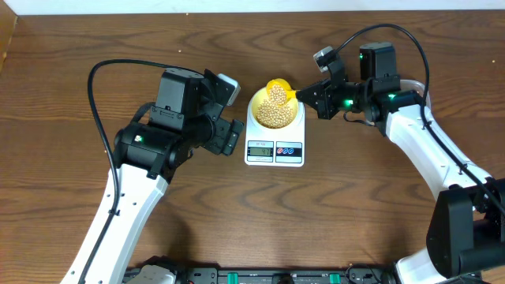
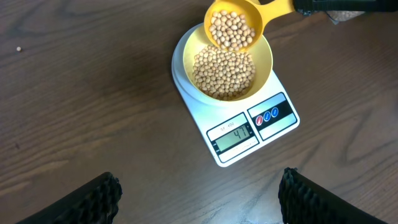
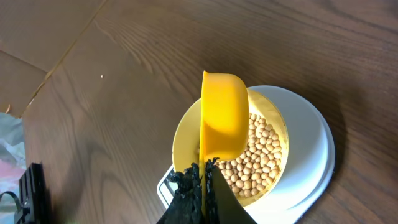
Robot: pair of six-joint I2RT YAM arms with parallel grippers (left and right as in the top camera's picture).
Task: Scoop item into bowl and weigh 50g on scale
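The scale (image 2: 205, 118) sits mid-table (image 1: 63, 95), long axis running from the far side to the near side, with its display (image 2: 234, 137) and buttons (image 2: 267, 116) at the near end. The display shows forty-something; the last digit is hard to read. The bowl (image 2: 185, 56) stands on the round platform at the far end, partly filled with beans (image 2: 222, 73).

A yellow scoop (image 3: 221, 118) hangs over the bowl's far rim and hides part of it from overhead. It carries more beans (image 2: 231, 30), and its cup is tipped toward the bowl. Its handle runs out toward the right arm. The right gripper (image 3: 203, 177) is clenched on that handle.

The left gripper (image 2: 200, 177) hangs just left of the scale, apart from it, with its fingers (image 2: 93, 199) spread wide and holding nothing.

One stray bean (image 2: 18, 48) lies on the wood, well apart from the scale. Black cables (image 1: 102, 71) loop over both arms
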